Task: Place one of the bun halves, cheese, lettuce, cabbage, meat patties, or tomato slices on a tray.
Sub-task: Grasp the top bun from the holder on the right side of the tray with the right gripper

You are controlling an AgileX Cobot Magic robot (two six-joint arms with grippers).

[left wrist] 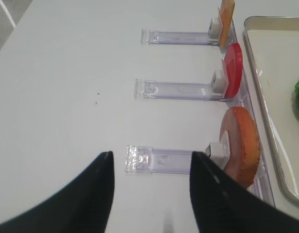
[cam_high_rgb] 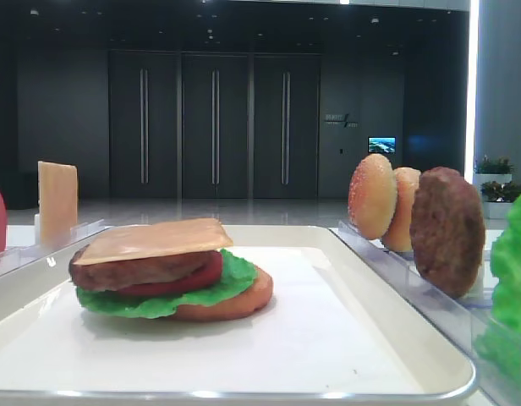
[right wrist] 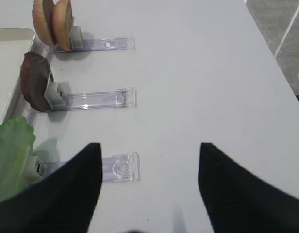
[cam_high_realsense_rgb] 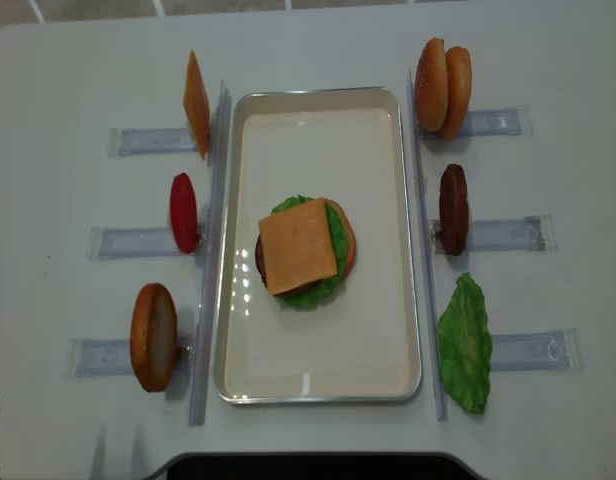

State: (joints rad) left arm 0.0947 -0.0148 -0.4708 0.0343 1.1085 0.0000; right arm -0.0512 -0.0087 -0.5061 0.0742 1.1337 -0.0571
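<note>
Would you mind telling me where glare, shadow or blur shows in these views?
Overhead realsense view: glare streaks on the tray liner's left side. Low exterior view: lettuce at the right edge is blurred. Right wrist view: patty casts a soft shadow on the table.

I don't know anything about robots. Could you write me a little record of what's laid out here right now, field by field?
Tray: cream tray, middle of the table
On the tray: bun base, lettuce, tomato, patty, with a cheese slice on top
Left racks: spare cheese, tomato slice, flat bun base, all on edge
Right racks: two domed bun tops, meat patty, lettuce leaf
Left gripper: open, empty
Right gripper: open, empty
</note>
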